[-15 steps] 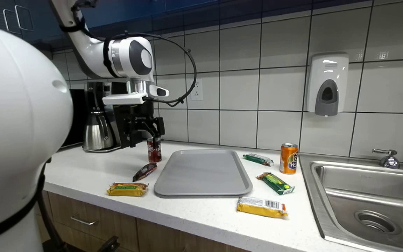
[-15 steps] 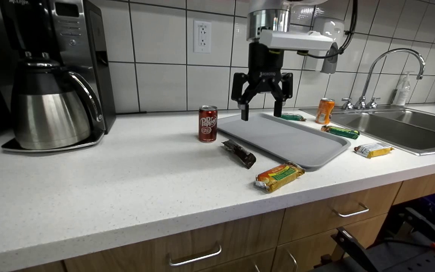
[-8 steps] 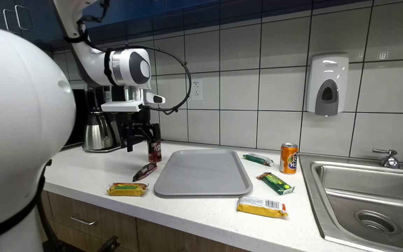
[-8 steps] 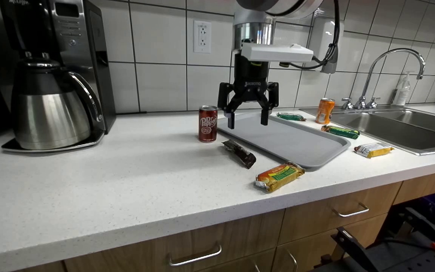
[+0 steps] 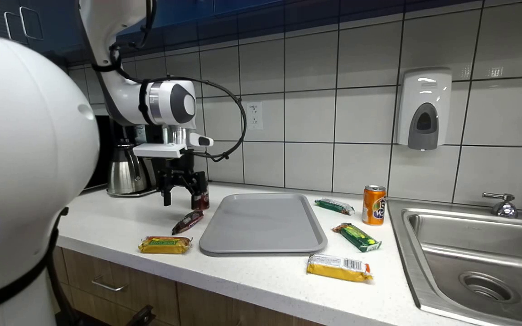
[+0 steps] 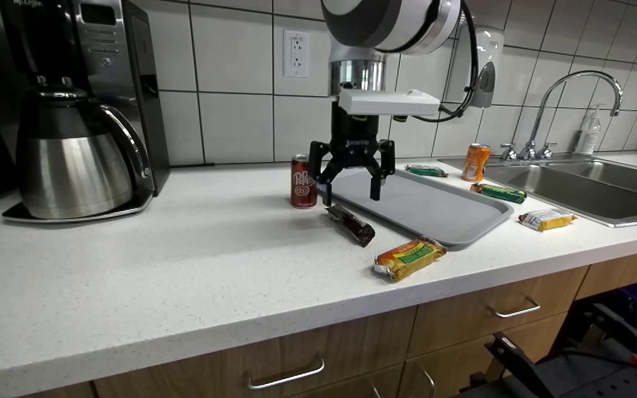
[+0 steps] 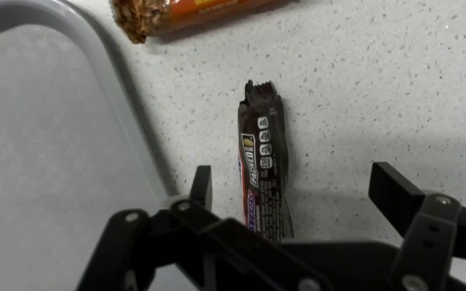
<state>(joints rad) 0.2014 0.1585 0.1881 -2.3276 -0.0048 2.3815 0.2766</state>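
In the last second the claw (image 6: 351, 193) has come down and slid over toward the dark candy bar (image 7: 263, 161). Its two fingers (image 7: 397, 198) are spread wide, the same as before, and they have hold of nothing. The bar lies on the counter (image 6: 186, 249). In the wrist view it shows between the fingers, closer to the one on the side of the gray tray (image 7: 55, 141), and its bottom end is hidden. So I think the claw is better lined up with the bar now, but the bar is not in its grip yet.

The claw points straight down, and the white arm (image 5: 125, 99) bends over above it.

Close by, a red can (image 6: 302, 185) stands near one end of the bar, and a yellow snack (image 6: 410, 258) lies near the other end. The tray sits right beside the bar. None of these has moved. Farther off, past the tray, are a green snack (image 5: 357, 237), an orange can (image 5: 373, 206) and the sink (image 5: 415, 262).
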